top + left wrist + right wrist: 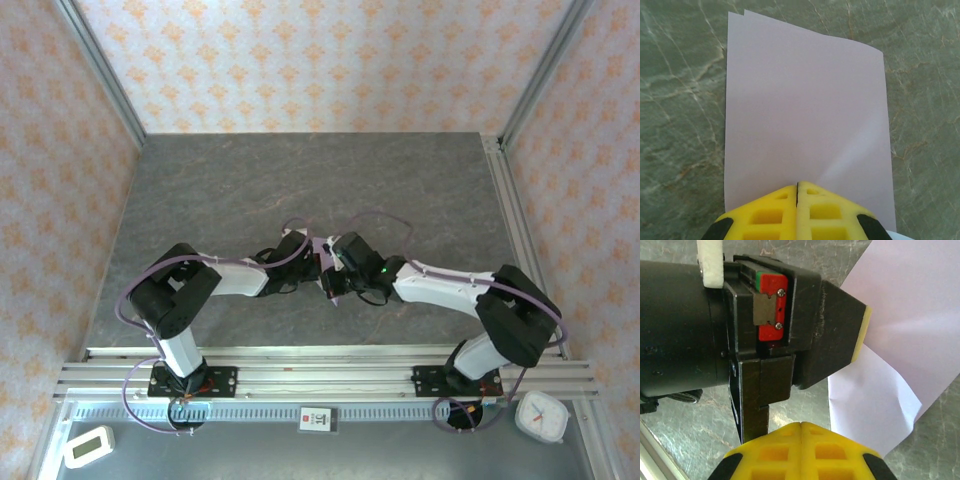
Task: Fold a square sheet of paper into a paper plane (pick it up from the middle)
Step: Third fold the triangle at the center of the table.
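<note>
The square sheet of paper (805, 115) is pale lilac and folded over, two layered corners showing at its far left. It stretches away from my left gripper (797, 186), whose yellow fingers are shut on its near edge. From the right wrist, the sheet (910, 305) runs behind the left gripper's black body and yellow pad (864, 335), with a lower flap (870, 400) hanging toward the table. My right gripper (801, 425) is shut with nothing in it, its tips over bare table just left of that flap. Seen from above, both grippers (322, 264) (338, 284) meet at mid-table.
The grey marbled tabletop (300, 190) is walled by patterned panels at the back and both sides. Aluminium rails (320, 365) run along the near edge. Below them lie a white timer (88, 446), a label card (315, 418) and a white clock (541, 415).
</note>
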Robot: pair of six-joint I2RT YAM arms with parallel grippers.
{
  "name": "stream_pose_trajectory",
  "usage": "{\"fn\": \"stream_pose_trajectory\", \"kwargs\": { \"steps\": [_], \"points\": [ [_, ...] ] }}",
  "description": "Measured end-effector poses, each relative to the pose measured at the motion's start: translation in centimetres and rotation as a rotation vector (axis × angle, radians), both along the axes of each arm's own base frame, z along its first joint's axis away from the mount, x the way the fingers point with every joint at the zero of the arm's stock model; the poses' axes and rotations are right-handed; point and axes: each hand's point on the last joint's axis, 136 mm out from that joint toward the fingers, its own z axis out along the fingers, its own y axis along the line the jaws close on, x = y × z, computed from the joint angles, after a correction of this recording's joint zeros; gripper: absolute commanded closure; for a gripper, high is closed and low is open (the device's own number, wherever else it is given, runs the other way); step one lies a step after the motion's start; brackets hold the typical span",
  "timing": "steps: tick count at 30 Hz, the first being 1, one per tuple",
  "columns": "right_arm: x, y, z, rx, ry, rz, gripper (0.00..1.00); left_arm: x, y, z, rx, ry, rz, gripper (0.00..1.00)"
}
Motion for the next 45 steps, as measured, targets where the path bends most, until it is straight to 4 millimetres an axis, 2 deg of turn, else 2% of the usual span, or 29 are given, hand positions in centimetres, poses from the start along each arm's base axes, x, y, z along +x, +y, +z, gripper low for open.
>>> {"fn": "stream_pose_trajectory", "kwargs": {
  "steps": [11,14,16,19,25,30,39,45],
  "points": [
    [0.7,0.6,-0.6,0.053,-0.002,-0.036,1.00,0.9,1.2,0.0,0.037,-0.028,0.032,1.00],
    [-0.6,-0.4,-1.5,0.062,0.028,-0.037,1.00,0.9,1.1,0.1,0.026,-0.027,0.042,1.00],
    [-1.7,-1.8,-2.5,0.059,0.066,-0.054,1.00,1.0,1.0,0.1,0.021,-0.025,0.047,1.00],
    [-2.0,-2.7,-2.5,0.079,0.091,-0.084,1.00,1.0,1.0,0.1,0.020,-0.025,0.048,1.00],
    [-1.6,-1.3,-0.8,0.177,0.091,-0.085,1.00,1.0,0.9,0.0,0.016,-0.028,0.048,1.00],
    [-1.2,-0.1,-0.8,0.212,0.112,-0.080,1.00,1.0,0.8,0.1,0.014,-0.032,0.045,1.00],
    [-0.2,0.9,-2.2,0.217,0.128,-0.087,1.00,1.1,0.7,0.1,0.009,-0.033,0.043,1.00],
    [0.7,0.1,-4.5,0.182,0.157,-0.123,1.00,1.1,0.6,0.0,0.005,-0.031,0.048,1.00]
  ]
}}
